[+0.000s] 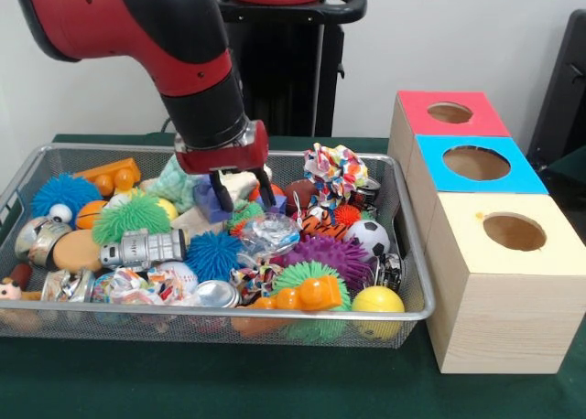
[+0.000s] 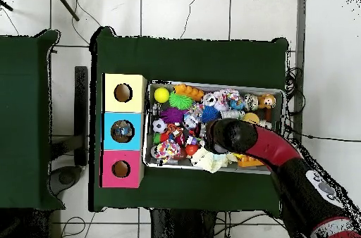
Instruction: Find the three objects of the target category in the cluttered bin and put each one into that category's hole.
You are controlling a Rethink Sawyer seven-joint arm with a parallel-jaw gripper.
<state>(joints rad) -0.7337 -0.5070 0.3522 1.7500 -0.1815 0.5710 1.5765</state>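
A wire mesh bin (image 1: 414, 254) is packed with toys. Spiky balls lie in it: blue (image 1: 62, 192), green (image 1: 131, 216) and purple (image 1: 330, 252). My gripper (image 1: 244, 194) hangs low over the back middle of the pile, open, its fingertips (image 1: 222, 198) just above a blue-purple block (image 1: 210, 204) and a cream cloth (image 1: 240, 183). Nothing is held. To the right stand three boxes with round holes: red top (image 1: 450, 113), blue top (image 1: 476, 163), yellow top (image 1: 514, 231). In the overhead view the arm (image 2: 233, 136) hides the gripper above the bin (image 2: 276, 93).
Also in the bin: a soccer ball (image 1: 371, 236), a yellow ball (image 1: 377, 300), an orange plastic toy (image 1: 307, 295), a silver toy (image 1: 142, 250), a knotted rope toy (image 1: 336, 170) and a brown football (image 1: 300, 195). Green cloth (image 1: 275, 382) covers the table.
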